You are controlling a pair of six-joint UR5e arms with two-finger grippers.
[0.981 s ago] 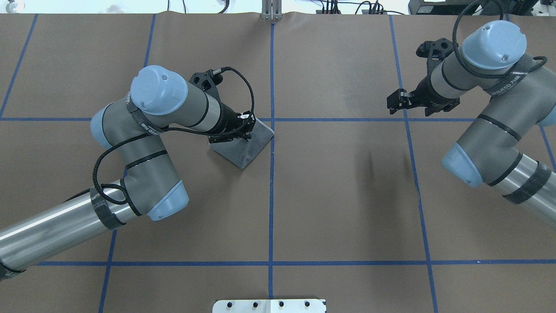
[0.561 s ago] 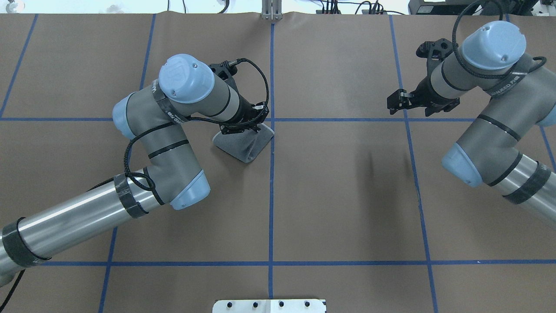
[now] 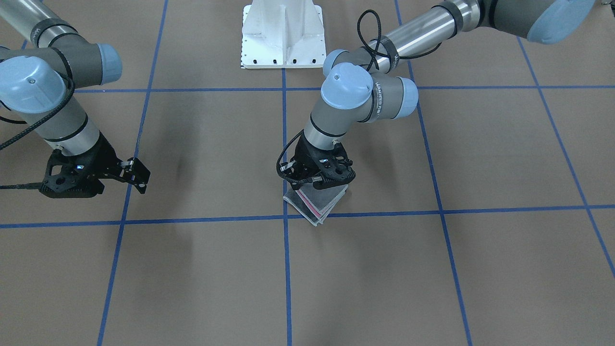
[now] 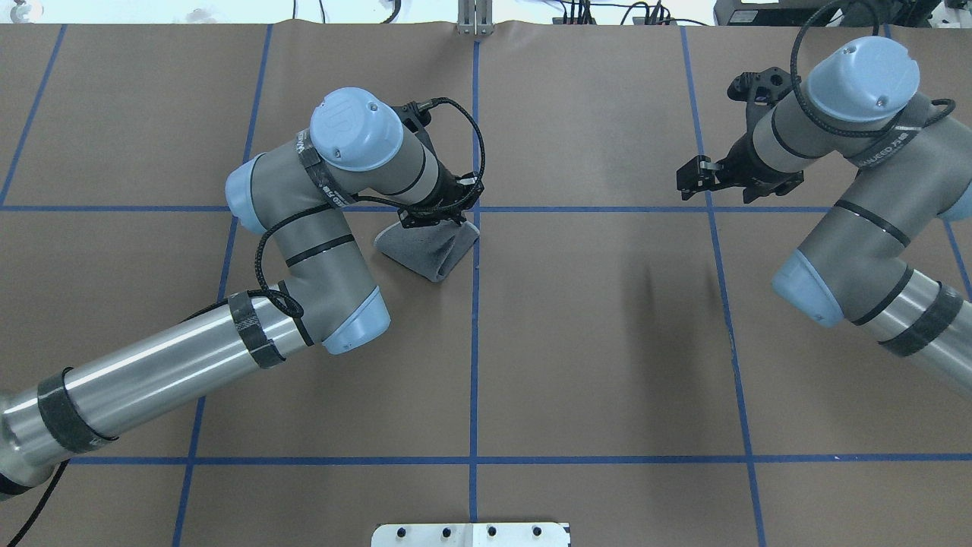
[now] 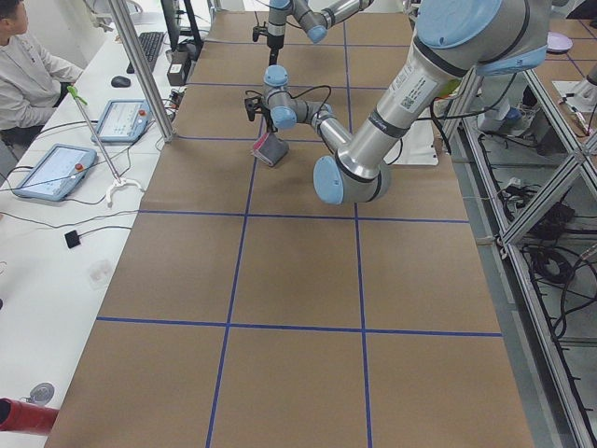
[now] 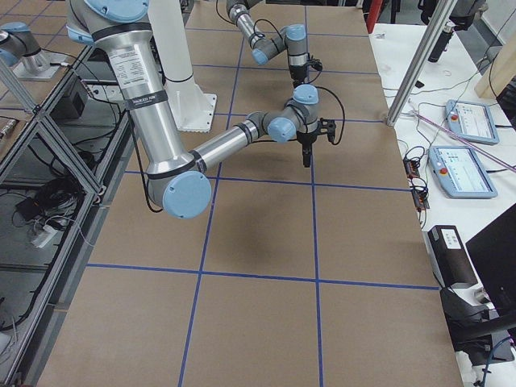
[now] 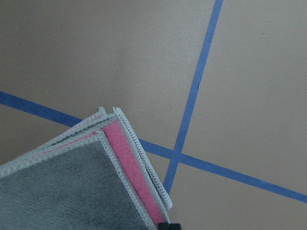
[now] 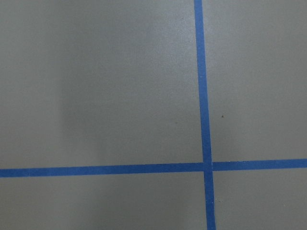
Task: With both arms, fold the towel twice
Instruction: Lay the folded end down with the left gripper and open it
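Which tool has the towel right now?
The left tool, gripping the folded towel by its raised edge; the right tool hangs open, far off over bare table.

Soft, even light from above fills every view, bright and without hard edges. Faint, blurred shadows smudge the brown paper-covered table [image 4: 607, 365], and a pale glare streak runs along the silver-grey tubular left arm [image 4: 152, 380]. The left wrist view is crisp on the pink and dark grey terry towel [image 7: 72, 191]. The overhead view's far edge burns out white.
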